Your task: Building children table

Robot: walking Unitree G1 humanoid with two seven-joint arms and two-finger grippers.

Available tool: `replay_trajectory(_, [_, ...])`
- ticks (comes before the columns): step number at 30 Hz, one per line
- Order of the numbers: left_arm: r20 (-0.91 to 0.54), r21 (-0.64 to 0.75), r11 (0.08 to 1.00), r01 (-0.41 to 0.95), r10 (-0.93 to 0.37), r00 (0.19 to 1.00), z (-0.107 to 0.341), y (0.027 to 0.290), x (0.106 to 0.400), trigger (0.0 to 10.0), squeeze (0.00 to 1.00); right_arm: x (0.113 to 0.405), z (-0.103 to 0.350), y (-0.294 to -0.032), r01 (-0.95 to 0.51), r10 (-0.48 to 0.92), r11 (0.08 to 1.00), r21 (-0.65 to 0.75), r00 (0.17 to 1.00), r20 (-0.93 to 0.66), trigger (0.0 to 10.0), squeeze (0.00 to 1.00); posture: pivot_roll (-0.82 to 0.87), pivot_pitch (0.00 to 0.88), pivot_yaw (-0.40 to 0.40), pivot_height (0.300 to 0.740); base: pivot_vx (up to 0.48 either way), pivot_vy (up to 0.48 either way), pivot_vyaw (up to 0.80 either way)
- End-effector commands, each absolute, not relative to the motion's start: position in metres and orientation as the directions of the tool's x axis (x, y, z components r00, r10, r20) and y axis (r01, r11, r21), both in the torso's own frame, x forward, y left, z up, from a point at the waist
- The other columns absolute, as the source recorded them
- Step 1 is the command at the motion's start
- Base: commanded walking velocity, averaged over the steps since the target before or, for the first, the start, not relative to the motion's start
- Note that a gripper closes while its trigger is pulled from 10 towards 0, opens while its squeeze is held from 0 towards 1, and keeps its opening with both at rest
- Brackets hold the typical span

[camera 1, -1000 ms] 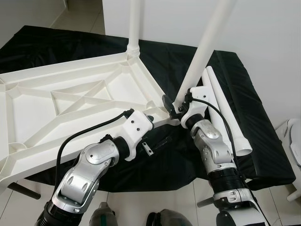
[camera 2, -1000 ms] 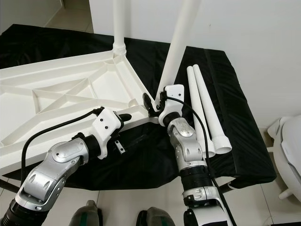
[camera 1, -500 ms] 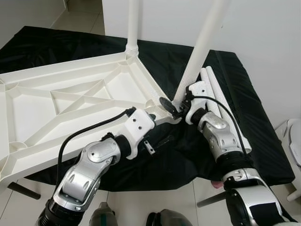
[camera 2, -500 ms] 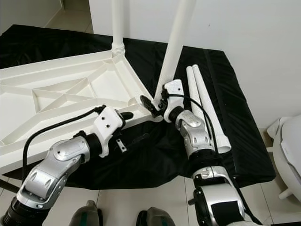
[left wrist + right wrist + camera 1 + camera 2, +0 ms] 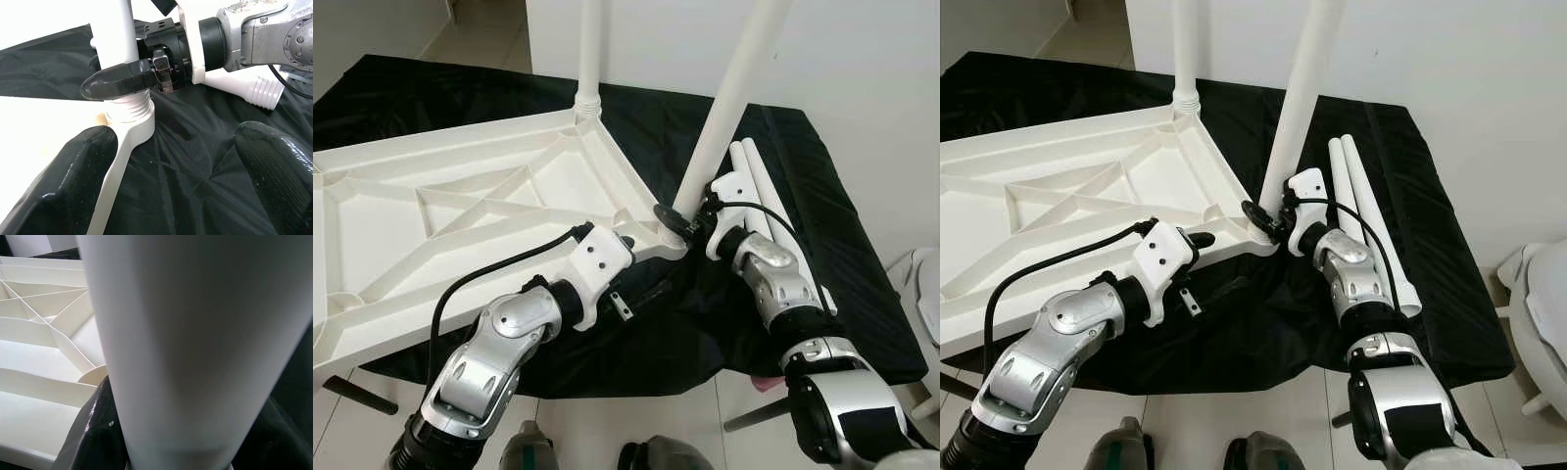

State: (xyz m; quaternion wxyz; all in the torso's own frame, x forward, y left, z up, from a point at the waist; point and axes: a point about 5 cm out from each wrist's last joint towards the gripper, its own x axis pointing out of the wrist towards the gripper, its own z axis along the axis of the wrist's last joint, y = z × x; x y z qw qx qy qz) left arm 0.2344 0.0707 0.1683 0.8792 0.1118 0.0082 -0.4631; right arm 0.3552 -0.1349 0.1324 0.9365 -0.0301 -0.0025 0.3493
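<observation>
Right gripper (image 5: 680, 217) jaws clamp the table leg (image 5: 729, 98); left gripper (image 5: 171, 161) jaws gape.

We see a black cloth (image 5: 822, 245) covering the raised surface before us. On it lies a white tabletop (image 5: 460, 215), underside up, reaching from nine o'clock toward the centre, with two legs standing upright in its corners. At two o'clock, two loose white legs (image 5: 1371, 225) lie side by side.

Both upright legs (image 5: 739, 88) cut off at top, maybe joined w/ tabletop (image 5: 460, 215)
</observation>
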Motion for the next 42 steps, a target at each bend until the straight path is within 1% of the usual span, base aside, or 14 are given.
replay_trajectory(1, [-0.116, 0.189, 0.555, 0.810, -0.807, 0.579, 0.168, 0.071, 0.235, 10.0, 0.00, 0.352, 0.121, -0.132, -0.673, 0.670, 0.739, -0.039, 0.740, -0.057, 10.0, 0.00, 0.08, 0.010, -0.072, 0.740, 0.000, 0.000, 0.00])
replay_trajectory(3, [-0.116, 0.189, 0.555, 0.810, -0.807, 0.579, 0.168, 0.071, 0.235, 10.0, 0.00, 0.352, 0.121, -0.132, -0.673, 0.670, 0.739, -0.039, 0.740, -0.057, 10.0, 0.00, 0.08, 0.010, -0.072, 0.740, 0.000, 0.000, 0.00])
replay_trajectory(12, [-0.143, 0.193, 0.578, 0.793, -0.783, 0.606, 0.163, 0.074, 0.238, 10.0, 0.00, 0.348, 0.116, -0.124, -0.513, 0.510, 0.856, -0.059, 0.858, -0.055, 10.0, 0.00, 0.08, 0.000, -0.079, 0.740, 0.000, 0.000, 0.00])
replay_trajectory(14, [-0.143, 0.193, 0.578, 0.793, -0.783, 0.606, 0.163, 0.074, 0.238, 10.0, 0.00, 0.348, 0.116, -0.124, -0.513, 0.510, 0.856, -0.059, 0.858, -0.055, 10.0, 0.00, 0.08, 0.000, -0.079, 0.740, 0.000, 0.000, 0.00])
replay_trajectory(18, [-0.142, 0.190, 0.568, 0.801, -0.791, 0.595, 0.162, 0.071, 0.239, 10.0, 0.00, 0.345, 0.116, -0.115, -0.290, 0.289, 0.957, -0.021, 0.956, -0.050, 10.0, 0.00, 0.07, 0.000, -0.076, 0.740, 0.000, 0.000, 0.00])
replay_trajectory(19, [-0.142, 0.190, 0.568, 0.801, -0.791, 0.595, 0.162, 0.071, 0.239, 10.0, 0.00, 0.345, 0.116, -0.115, -0.290, 0.289, 0.957, -0.021, 0.956, -0.050, 10.0, 0.00, 0.07, 0.000, -0.076, 0.740, 0.000, 0.000, 0.00])
replay_trajectory(21, [-0.142, 0.190, 0.566, 0.802, -0.793, 0.593, 0.162, 0.071, 0.239, 10.0, 0.00, 0.343, 0.117, -0.114, -0.211, 0.211, 0.977, -0.006, 0.976, -0.046, 10.0, 0.00, 0.07, 0.000, -0.076, 0.740, 0.000, 0.000, 0.00])
replay_trajectory(24, [-0.142, 0.191, 0.564, 0.803, -0.794, 0.591, 0.162, 0.071, 0.239, 10.0, 0.00, 0.339, 0.119, -0.113, -0.135, 0.136, 0.991, 0.020, 0.990, -0.043, 10.0, 0.00, 0.07, 0.000, -0.075, 0.740, 0.000, 0.000, 0.00])
replay_trajectory(26, [-0.142, 0.191, 0.564, 0.803, -0.794, 0.591, 0.162, 0.071, 0.239, 10.0, 0.00, 0.339, 0.119, -0.113, -0.135, 0.136, 0.991, 0.020, 0.990, -0.043, 10.0, 0.00, 0.07, 0.000, -0.075, 0.740, 0.000, 0.000, 0.00])
replay_trajectory(29, [-0.141, 0.191, 0.561, 0.806, -0.797, 0.588, 0.163, 0.071, 0.240, 10.0, 0.00, 0.331, 0.118, -0.117, 0.030, -0.030, 0.999, -0.016, 0.998, -0.056, 10.0, 0.00, 0.07, 0.000, -0.070, 0.740, 0.000, 0.000, 0.00])
replay_trajectory(30, [-0.141, 0.192, 0.560, 0.806, -0.797, 0.588, 0.163, 0.071, 0.240, 10.0, 0.00, 0.330, 0.118, -0.119, 0.050, -0.051, 0.999, -0.021, 0.997, -0.057, 10.0, 0.00, 0.07, 0.000, -0.070, 0.740, 0.000, 0.000, 0.00])
replay_trajectory(39, [-0.134, 0.196, 0.569, 0.799, -0.791, 0.597, 0.165, 0.073, 0.246, 10.0, 0.00, 0.324, 0.122, -0.117, 0.065, -0.066, 0.998, -0.012, 0.996, -0.064, 10.0, 0.00, 0.06, 0.000, -0.064, 0.740, 0.000, 0.000, 0.00])
replay_trajectory(40, [-0.132, 0.196, 0.569, 0.799, -0.792, 0.596, 0.165, 0.073, 0.246, 10.0, 0.00, 0.325, 0.124, -0.119, 0.068, -0.068, 0.998, -0.007, 0.996, -0.053, 10.0, 1.00, 0.06, 0.000, -0.062, 0.740, 0.000, 0.000, 0.00])
replay_trajectory(42, [-0.130, 0.197, 0.568, 0.799, -0.793, 0.596, 0.166, 0.072, 0.246, 10.0, 0.00, 0.326, 0.128, -0.122, 0.065, -0.065, 0.998, 0.010, 0.997, -0.037, 10.0, 1.00, 0.06, 0.000, -0.060, 0.740, 0.000, 0.000, 0.00])
